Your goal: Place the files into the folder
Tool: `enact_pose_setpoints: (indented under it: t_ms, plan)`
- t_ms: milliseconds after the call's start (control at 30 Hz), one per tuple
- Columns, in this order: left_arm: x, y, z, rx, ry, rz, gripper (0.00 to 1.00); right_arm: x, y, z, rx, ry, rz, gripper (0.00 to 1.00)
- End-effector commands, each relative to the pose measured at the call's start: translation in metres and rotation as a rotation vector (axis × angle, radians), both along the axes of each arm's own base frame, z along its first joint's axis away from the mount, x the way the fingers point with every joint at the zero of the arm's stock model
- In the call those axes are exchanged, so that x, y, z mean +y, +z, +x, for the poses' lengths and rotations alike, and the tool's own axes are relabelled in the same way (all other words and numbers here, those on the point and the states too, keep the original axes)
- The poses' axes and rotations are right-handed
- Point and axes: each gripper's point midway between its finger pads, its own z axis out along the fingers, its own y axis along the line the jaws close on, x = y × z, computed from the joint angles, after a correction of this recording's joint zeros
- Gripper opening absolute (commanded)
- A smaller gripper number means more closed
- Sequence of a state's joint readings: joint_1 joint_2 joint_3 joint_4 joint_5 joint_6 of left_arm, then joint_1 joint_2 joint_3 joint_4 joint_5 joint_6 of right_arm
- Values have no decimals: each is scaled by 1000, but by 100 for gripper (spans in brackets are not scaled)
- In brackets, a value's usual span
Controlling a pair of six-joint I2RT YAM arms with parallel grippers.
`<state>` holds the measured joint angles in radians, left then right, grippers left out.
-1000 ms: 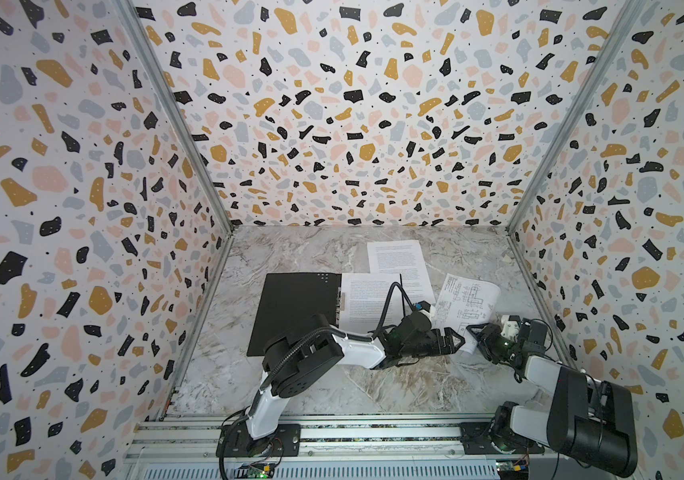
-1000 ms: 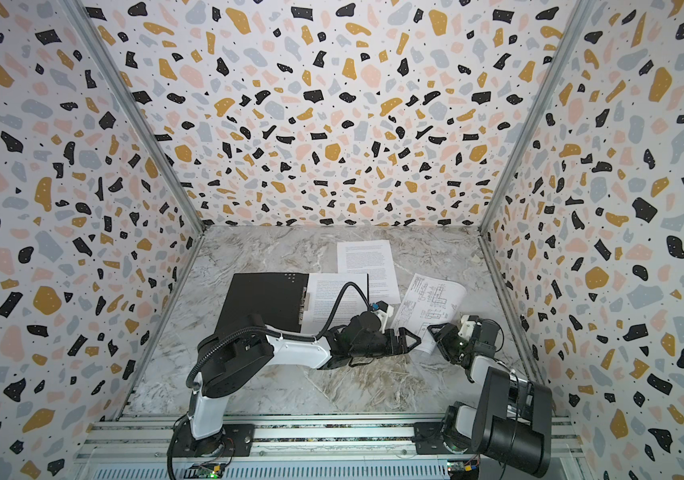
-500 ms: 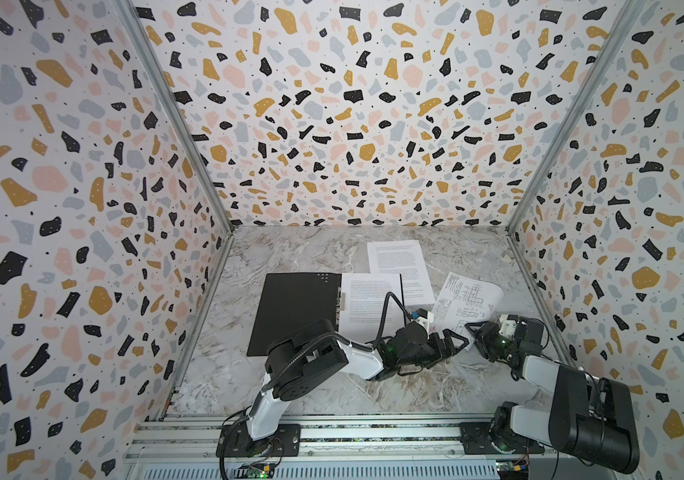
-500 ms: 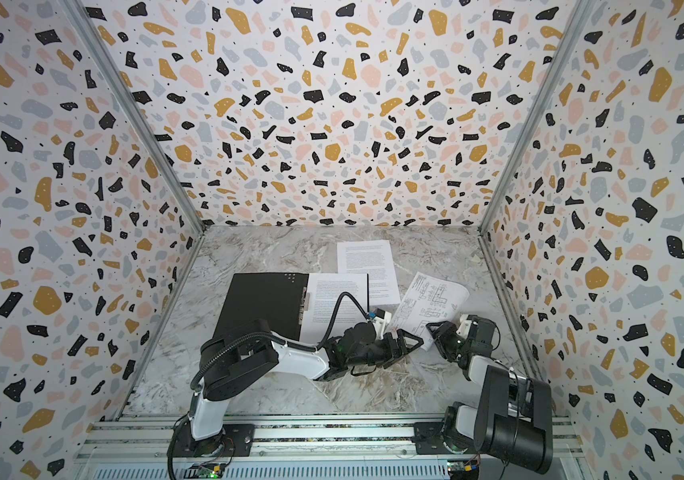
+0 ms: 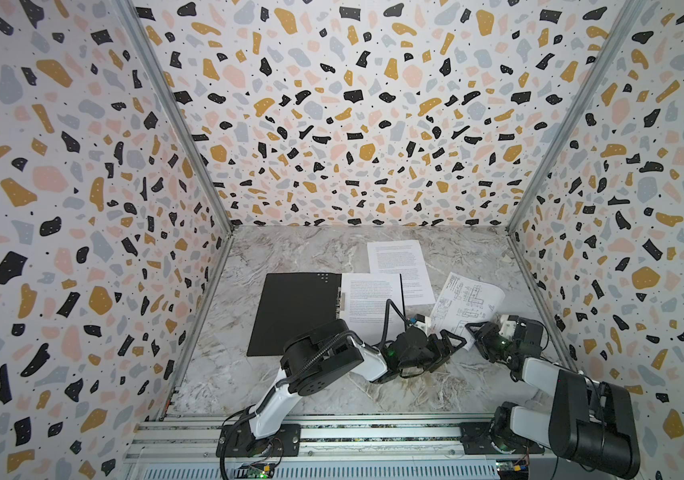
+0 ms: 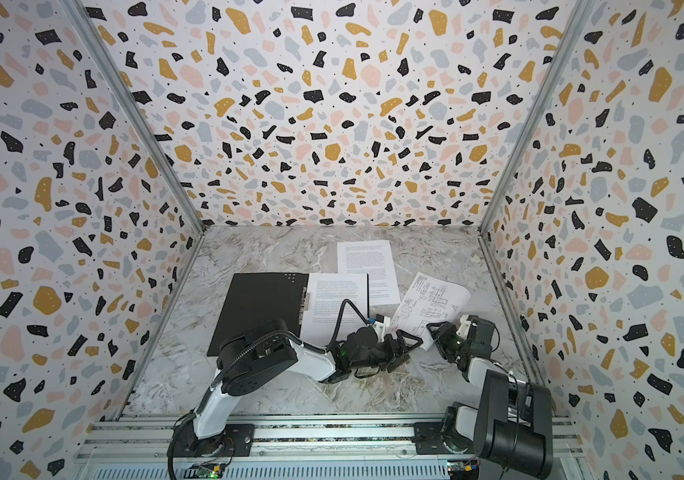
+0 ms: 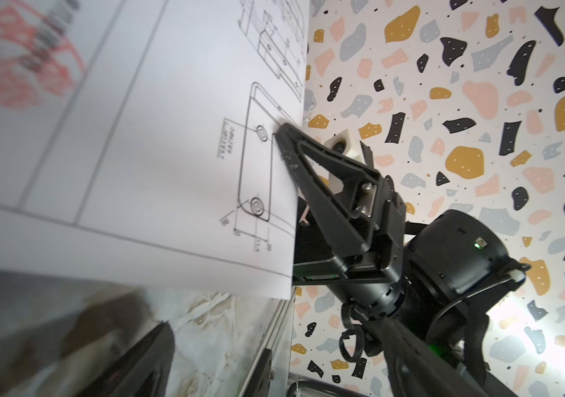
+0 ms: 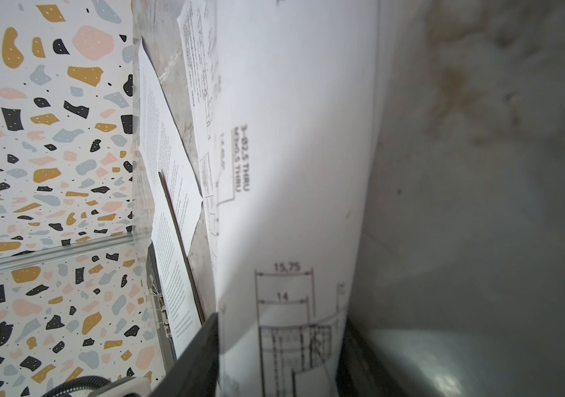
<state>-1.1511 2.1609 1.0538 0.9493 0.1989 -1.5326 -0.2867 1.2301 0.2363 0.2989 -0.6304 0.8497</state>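
A third done lol: seeing near sheet [image 5: 369, 299] in folder [image 5: 294, 311], pinching drawing [image 5: 469, 299] in right gripper [image 5: 473, 332], holding left gripper [image 5: 454, 345] open, leaving far sheet [image 5: 398, 262] out.

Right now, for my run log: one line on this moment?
right pincer: shut on drawing | left pincer: open, near drawing | folder: open | text sheet: one on folder

Left tool [image 5: 458, 343] spread wide, facing the clamped right tool [image 5: 472, 330], both low.

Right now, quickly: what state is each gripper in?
Left gripper: open, holding nothing.
Right gripper: closed on the edge of the drawing sheet.
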Motion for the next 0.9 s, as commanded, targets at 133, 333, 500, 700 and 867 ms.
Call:
enact_pose_setpoints:
  t_ms: [133, 333, 500, 700, 867]
  plan:
    - [0, 12, 8, 15, 27, -101, 91, -2, -13, -11, 40, 15, -39, 53]
    - [3, 8, 15, 28, 43, -103, 88, -3, -11, -10, 35, 23, -56, 53]
    - [3, 7, 23, 38, 63, -118, 86, -1, -13, -14, 43, 30, -57, 53]
    - [4, 2, 27, 58, 87, -124, 84, -3, -12, -16, 37, 19, -67, 53]
    - [4, -1, 30, 68, 102, -129, 82, -1, -13, -20, 37, 21, -67, 53]
